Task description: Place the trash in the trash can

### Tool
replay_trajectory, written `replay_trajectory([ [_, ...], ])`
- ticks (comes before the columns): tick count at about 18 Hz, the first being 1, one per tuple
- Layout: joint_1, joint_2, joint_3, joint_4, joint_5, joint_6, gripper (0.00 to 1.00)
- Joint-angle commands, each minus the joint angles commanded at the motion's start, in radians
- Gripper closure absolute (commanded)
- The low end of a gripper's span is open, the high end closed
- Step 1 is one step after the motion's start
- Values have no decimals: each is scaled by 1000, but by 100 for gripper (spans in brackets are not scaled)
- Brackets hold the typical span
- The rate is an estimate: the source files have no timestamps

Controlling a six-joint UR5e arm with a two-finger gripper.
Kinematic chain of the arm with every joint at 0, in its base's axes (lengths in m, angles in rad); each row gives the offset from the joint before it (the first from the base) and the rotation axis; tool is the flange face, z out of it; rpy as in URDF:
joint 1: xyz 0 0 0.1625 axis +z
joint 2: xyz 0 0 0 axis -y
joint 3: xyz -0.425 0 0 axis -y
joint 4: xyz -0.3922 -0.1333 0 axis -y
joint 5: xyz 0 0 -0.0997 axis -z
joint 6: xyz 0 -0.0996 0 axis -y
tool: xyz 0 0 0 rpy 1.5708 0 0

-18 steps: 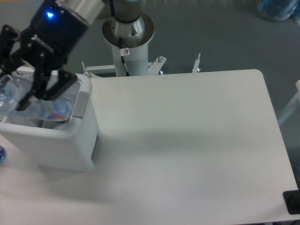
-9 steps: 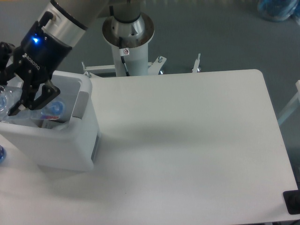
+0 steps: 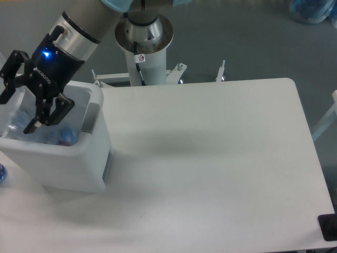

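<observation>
The white trash can [image 3: 79, 163] stands at the table's left edge with its top uncovered and a grey panel [image 3: 93, 116] on its right side. My gripper [image 3: 17, 113] hangs over the opening, its black fingers [image 3: 51, 112] spread wide and open. Nothing is gripped between them. Below the fingers, inside the can, lies trash: a clear plastic bottle [image 3: 22, 125]. A bit of red and blue [image 3: 66, 140] shows beside it near the can's front wall. I cannot make out a wrapper.
The arm's round base and white post [image 3: 143, 39] stand behind the table's back edge. A small blue object [image 3: 1, 173] peeks in at the far left, in front of the can. A dark object [image 3: 329, 226] sits at the table's front right corner.
The gripper carried the clear bottle over the can, then its fingers spread apart. The bottle has left the fingers and now lies inside the can.
</observation>
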Motion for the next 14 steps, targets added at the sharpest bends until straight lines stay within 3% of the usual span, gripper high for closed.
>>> replay_trajectory([
  [4, 69, 5, 3, -2, 6, 2, 0],
  [11, 322, -8, 5, -8, 17, 3, 0],
  [14, 409, -50, 12, -5, 17, 27, 0],
])
